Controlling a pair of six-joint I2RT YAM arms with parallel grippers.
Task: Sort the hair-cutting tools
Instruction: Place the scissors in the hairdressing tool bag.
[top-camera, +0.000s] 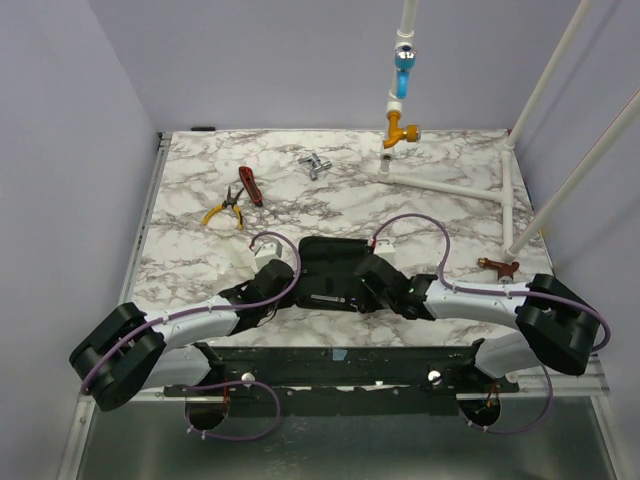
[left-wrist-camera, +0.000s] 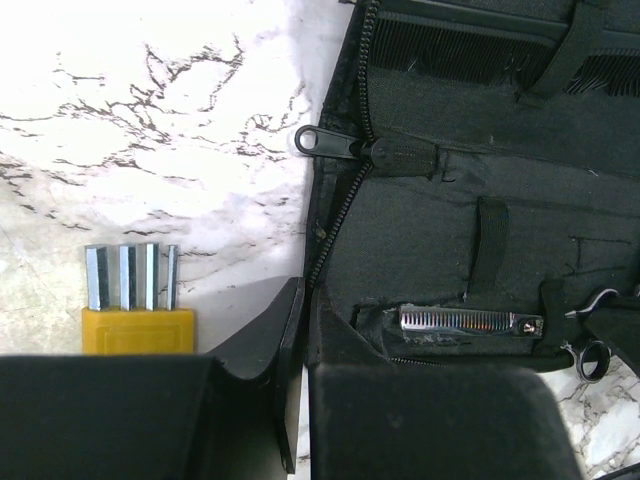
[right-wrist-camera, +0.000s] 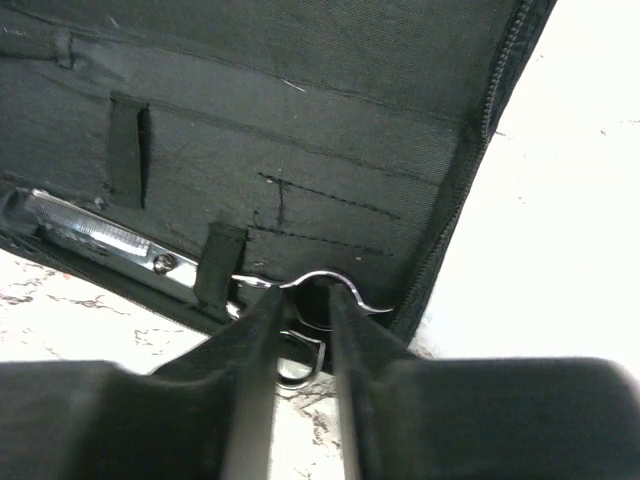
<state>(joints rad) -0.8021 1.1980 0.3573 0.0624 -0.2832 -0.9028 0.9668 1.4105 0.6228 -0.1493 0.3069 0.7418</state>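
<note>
Marble table (top-camera: 320, 210) bears open case (left-wrist-camera: 430, 230) holding comb (left-wrist-camera: 440, 45), scissors (left-wrist-camera: 470, 322).

silver scissors (left-wrist-camera: 470, 321) strapped flat low in the black case (left-wrist-camera: 430, 230), loops protruding; black comb (left-wrist-camera: 450, 45) strapped above

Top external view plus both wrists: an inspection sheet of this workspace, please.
Surface: marble table, no spills seen.
Job's things: scissors and comb strapped inside open black case.
Clutter: yellow-handled pliers, red-handled tool, silver metal part, yellow bit holder.
Grippers: left gripper shut on case edge; right gripper straddles scissors' handle, grip unclear.
Cables: purple cables loop along both arms.
Surroundings: white pipes with valve, lilac walls.
</note>
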